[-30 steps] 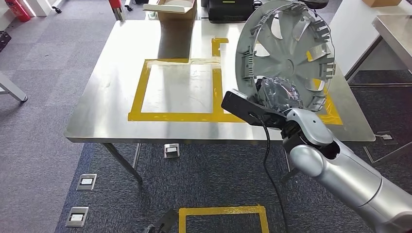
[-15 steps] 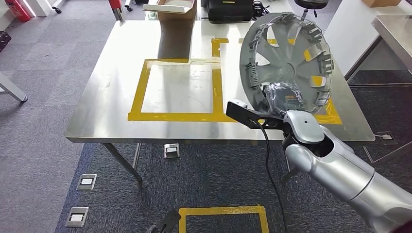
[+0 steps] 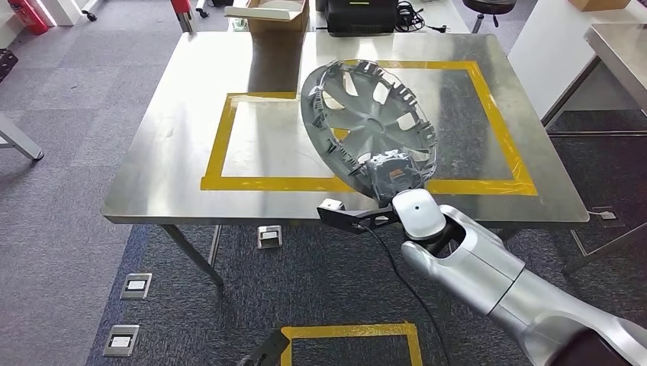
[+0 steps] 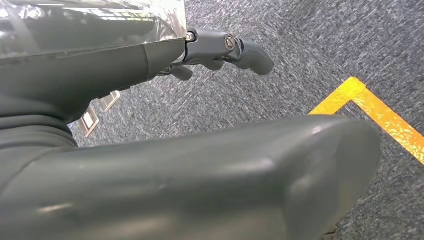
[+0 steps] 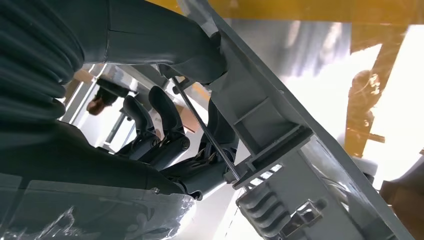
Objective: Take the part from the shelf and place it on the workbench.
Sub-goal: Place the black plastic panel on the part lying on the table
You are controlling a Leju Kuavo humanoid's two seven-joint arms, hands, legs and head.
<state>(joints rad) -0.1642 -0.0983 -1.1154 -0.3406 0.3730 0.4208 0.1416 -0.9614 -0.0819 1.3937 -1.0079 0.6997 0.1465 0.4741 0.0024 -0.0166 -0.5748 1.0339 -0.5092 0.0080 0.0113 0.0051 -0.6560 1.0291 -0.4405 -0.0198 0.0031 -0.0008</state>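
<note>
Right robot hand (image 3: 391, 174): clamped on the lower rim of the wheel cover (image 3: 366, 118), thumb on one face, fingers (image 5: 165, 117) curled behind.
Wheel cover: tilted, ribbed back side up, low over the tabletop (image 3: 175, 114), straddling the two yellow tape squares (image 3: 221, 137); contact with the surface unclear.
Tilt: likely for laying the part flat.
Left robot hand (image 4: 220, 47): hanging over carpet, empty, fingers loosely curled.

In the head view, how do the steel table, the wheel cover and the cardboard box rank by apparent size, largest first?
1. Steel table.
2. Wheel cover, gripped by the right hand and tilted over the table.
3. Cardboard box, cut by the frame edge and farther away, so its true size is unsure.
</note>
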